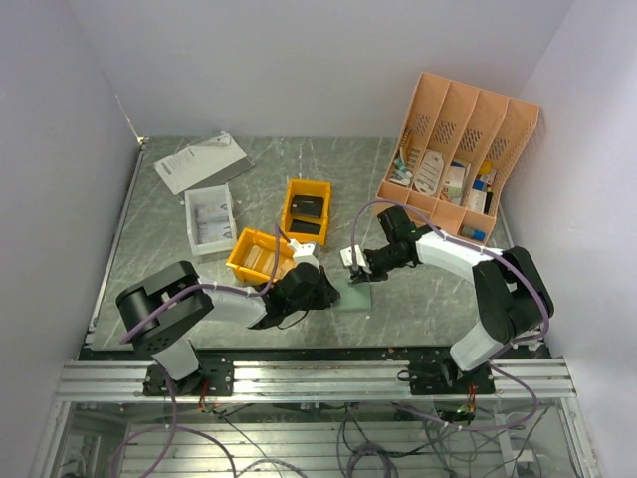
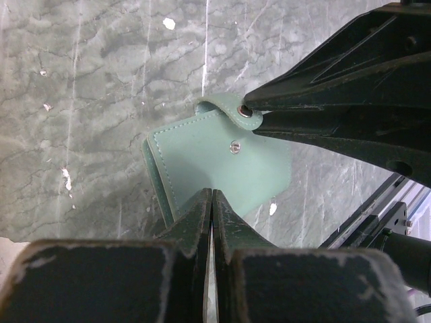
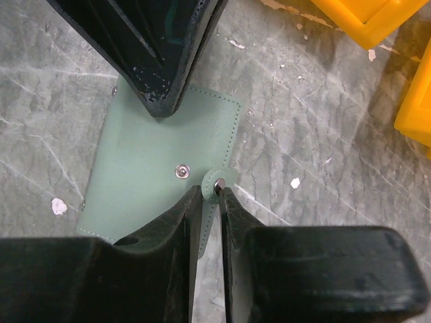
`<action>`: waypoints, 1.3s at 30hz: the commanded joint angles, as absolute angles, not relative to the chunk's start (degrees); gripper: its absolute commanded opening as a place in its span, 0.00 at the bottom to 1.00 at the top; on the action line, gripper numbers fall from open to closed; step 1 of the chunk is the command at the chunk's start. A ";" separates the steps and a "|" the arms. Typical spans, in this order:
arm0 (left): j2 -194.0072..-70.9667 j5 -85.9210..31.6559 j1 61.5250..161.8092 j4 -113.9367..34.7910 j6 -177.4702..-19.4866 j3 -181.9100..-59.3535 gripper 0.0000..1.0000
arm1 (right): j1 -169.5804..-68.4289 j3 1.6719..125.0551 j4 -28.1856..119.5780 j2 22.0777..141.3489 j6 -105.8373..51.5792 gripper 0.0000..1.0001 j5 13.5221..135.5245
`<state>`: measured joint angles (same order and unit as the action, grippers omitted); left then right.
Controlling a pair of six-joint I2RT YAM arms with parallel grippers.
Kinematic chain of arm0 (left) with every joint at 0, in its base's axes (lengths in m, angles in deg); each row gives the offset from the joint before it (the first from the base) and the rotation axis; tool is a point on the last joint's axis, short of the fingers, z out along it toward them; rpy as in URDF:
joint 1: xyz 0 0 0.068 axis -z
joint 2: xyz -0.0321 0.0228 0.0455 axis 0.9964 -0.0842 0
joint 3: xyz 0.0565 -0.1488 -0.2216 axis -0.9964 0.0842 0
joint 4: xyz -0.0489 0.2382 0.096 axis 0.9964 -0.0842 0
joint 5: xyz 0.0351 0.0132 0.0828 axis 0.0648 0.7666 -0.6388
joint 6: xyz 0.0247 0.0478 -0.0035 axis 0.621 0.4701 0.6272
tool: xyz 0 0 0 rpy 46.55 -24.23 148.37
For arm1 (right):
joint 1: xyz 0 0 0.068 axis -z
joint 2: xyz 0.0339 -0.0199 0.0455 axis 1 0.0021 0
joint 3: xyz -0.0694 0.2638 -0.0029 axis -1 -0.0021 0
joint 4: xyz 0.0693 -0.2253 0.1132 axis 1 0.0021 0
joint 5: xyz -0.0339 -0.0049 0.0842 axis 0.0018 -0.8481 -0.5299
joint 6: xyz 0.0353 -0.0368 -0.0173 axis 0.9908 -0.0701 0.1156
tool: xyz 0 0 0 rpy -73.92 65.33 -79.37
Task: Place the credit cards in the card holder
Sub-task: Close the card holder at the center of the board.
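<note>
Seems a soft, light holder [image 3: 141,155]; lies pinned by left gripper [image 2: 211,196], jaws together; best lifted by snap tab [image 3: 219,173], clamped in right gripper [image 3: 213,196].

The card holder [image 2: 222,161] is plain grey-green, with matching stitching and silver snaps. The desk [image 1: 179,269] is grey-green marble with white veins. The left hand [image 2: 212,202] and right hand [image 3: 214,198] are black. In the top view, yellow bins [image 1: 306,209] sit mid-frame beside a white bin [image 1: 209,219], and a peach desk organiser [image 1: 468,119] with perforated dividers stands upper right.
</note>
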<state>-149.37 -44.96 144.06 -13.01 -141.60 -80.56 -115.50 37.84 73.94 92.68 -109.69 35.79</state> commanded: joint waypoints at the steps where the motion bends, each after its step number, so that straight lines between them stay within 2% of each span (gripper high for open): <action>1: -150.13 -43.66 143.48 -10.67 -142.09 -81.54 0.09 | -116.06 38.13 73.45 93.63 -109.55 0.13 36.52; 7: -150.68 -43.80 143.27 -11.68 -142.27 -81.64 0.09 | -116.16 38.24 73.89 93.16 -109.70 0.00 36.29; 20: -152.94 -44.09 142.56 -12.98 -143.18 -81.69 0.08 | -116.22 36.68 76.72 90.41 -115.13 0.00 35.89; 39: -155.48 -42.95 142.30 -11.70 -143.65 -81.52 0.07 | -119.83 36.27 80.82 91.33 -120.34 0.00 42.07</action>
